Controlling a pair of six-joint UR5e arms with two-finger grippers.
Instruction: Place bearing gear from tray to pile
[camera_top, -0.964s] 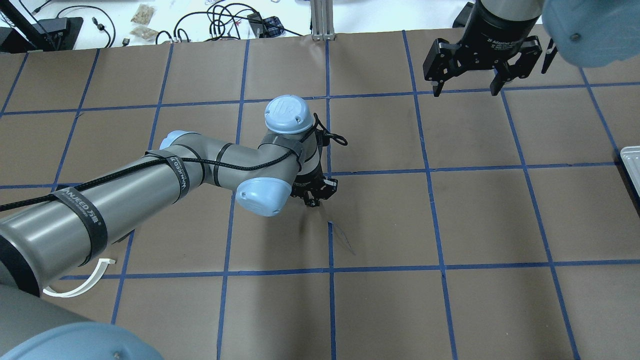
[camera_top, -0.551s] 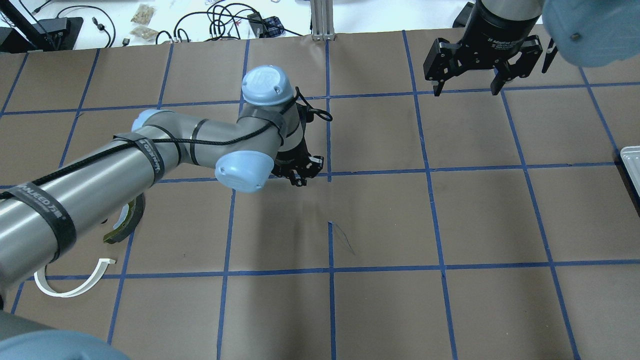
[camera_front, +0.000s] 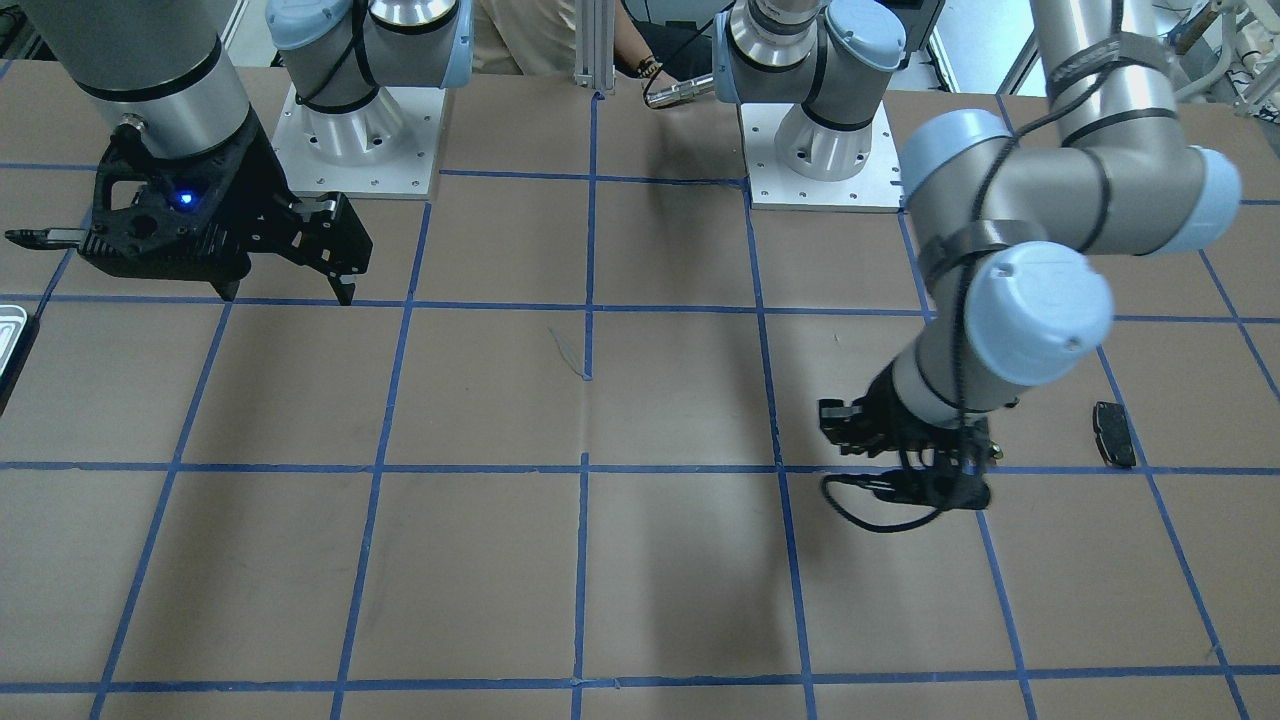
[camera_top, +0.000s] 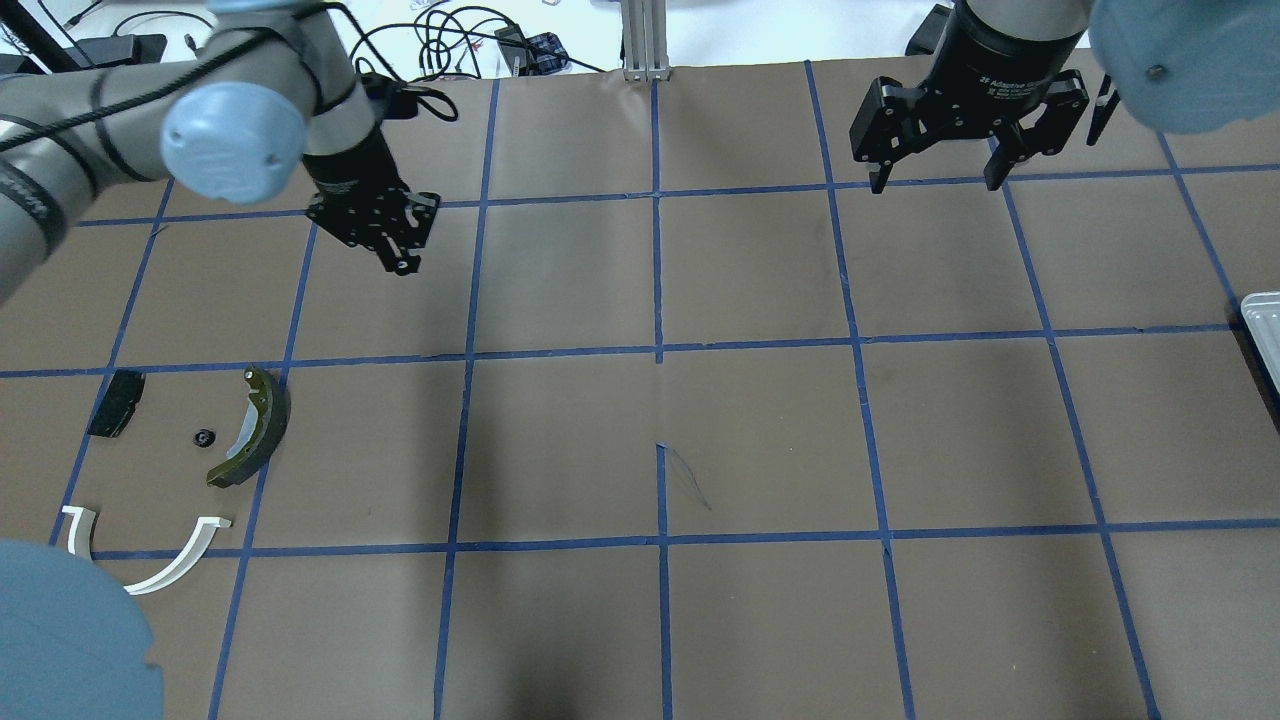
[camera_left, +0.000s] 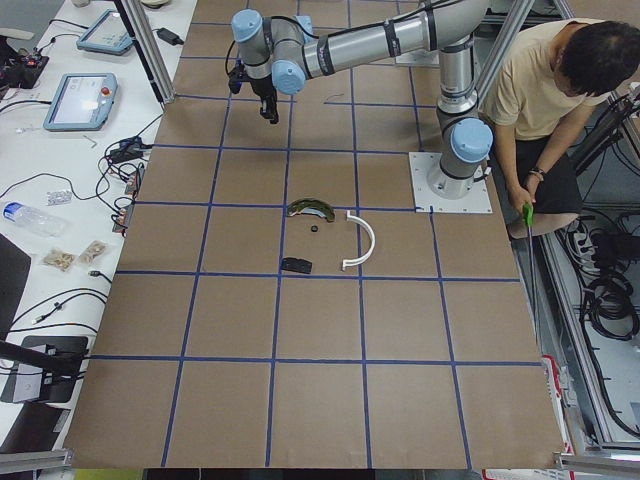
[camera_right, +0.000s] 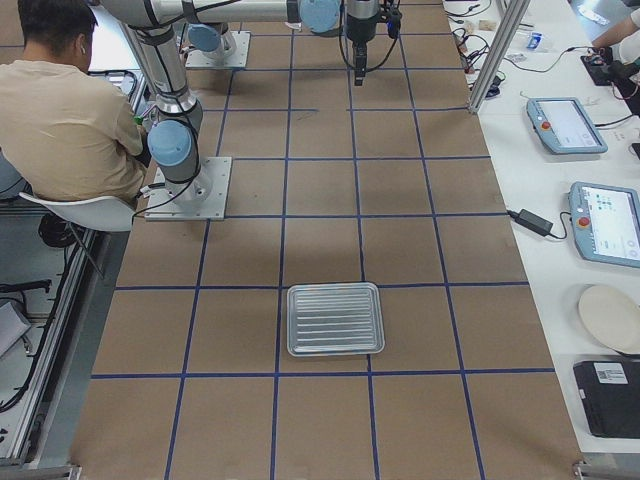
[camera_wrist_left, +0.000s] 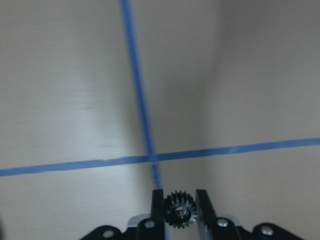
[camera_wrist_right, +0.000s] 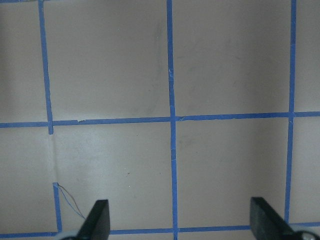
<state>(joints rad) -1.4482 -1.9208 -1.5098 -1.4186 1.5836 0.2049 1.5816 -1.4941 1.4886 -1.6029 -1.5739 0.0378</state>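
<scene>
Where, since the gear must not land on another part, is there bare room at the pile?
Bare paper lies between the pad, the shoe and the arch, on the robot's side of the small black part. The whole square right of the shoe is bare too. It is crowded between pad and shoe, where that small part sits.

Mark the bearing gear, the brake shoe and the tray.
bearing gear (camera_wrist_left: 180, 210), left wrist-mounted view, on its toothed face.
brake shoe (camera_top: 262, 428), overhead exterior view, on the middle of its curve.
tray (camera_right: 335, 320), exterior right view, on its bare ribbed floor.
</scene>
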